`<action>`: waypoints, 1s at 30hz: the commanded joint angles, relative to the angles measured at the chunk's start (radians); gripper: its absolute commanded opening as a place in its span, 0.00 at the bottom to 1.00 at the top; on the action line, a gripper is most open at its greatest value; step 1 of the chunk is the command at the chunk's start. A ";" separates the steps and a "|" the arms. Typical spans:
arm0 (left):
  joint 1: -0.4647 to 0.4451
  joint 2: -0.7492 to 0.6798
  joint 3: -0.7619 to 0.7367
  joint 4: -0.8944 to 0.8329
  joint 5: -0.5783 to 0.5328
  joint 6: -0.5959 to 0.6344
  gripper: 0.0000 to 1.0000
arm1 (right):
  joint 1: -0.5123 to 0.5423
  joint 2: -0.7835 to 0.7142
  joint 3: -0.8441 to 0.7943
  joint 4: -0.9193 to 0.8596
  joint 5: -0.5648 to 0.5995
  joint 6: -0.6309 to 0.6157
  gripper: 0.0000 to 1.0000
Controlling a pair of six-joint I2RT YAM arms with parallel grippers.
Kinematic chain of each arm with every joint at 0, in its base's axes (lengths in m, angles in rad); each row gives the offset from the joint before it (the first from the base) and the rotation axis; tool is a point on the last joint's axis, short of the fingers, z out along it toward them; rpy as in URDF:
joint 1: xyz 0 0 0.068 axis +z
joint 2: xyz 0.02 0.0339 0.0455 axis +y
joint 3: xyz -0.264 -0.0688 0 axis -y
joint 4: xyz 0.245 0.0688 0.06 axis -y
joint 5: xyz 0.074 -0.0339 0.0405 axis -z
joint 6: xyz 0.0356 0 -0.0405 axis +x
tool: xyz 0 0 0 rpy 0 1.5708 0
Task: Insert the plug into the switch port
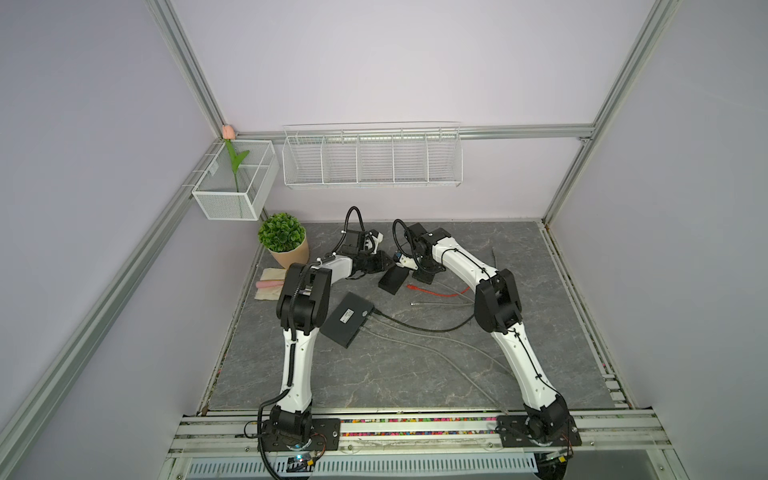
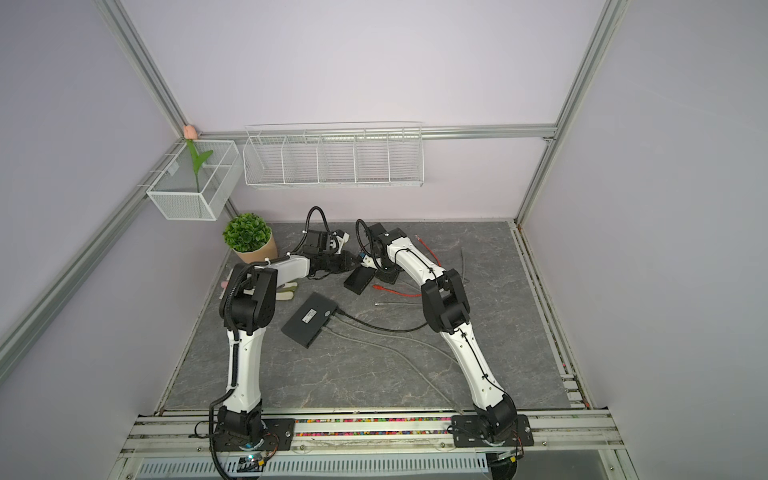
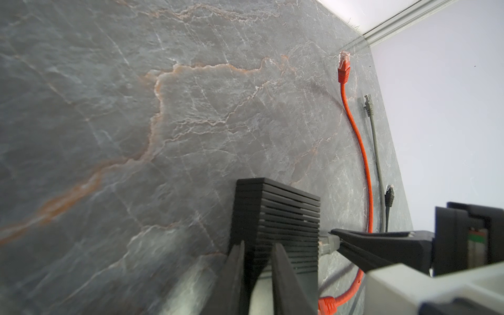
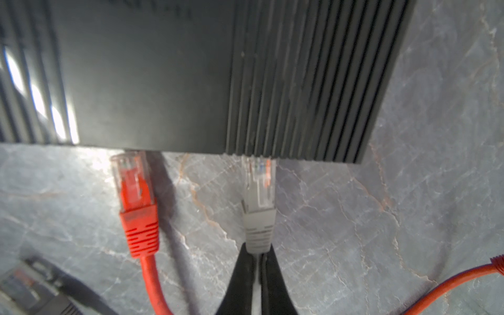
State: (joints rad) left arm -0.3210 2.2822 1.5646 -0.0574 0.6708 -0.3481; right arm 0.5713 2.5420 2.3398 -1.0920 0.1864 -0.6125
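right claw (image 4: 257, 261) clamped on grey plug (image 4: 258, 196), tip at switch (image 4: 163, 81) port edge; left claw (image 3: 259, 245) pinches switch. Push straight in, keep plug level, brace switch against sliding.

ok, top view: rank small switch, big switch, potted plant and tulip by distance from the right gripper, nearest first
From the right gripper, in a top view:
1. small switch: right beside it, toward the back, mid-scene.
2. big switch: farther forward, toward the arm bases.
3. potted plant: back left corner.
4. tulip: highest up, in the mesh basket on the left wall.
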 commanded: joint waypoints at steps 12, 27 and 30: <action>-0.005 0.005 -0.009 0.008 -0.004 -0.002 0.20 | -0.009 0.017 0.009 -0.010 -0.018 0.016 0.06; -0.005 0.005 -0.008 0.010 0.001 -0.003 0.19 | -0.014 0.030 0.041 -0.012 -0.025 0.012 0.07; -0.007 0.005 -0.008 0.011 0.000 -0.002 0.19 | -0.013 0.037 0.044 -0.014 -0.024 0.013 0.07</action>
State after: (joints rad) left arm -0.3210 2.2822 1.5646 -0.0574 0.6704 -0.3485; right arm 0.5613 2.5549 2.3573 -1.0946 0.1829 -0.6128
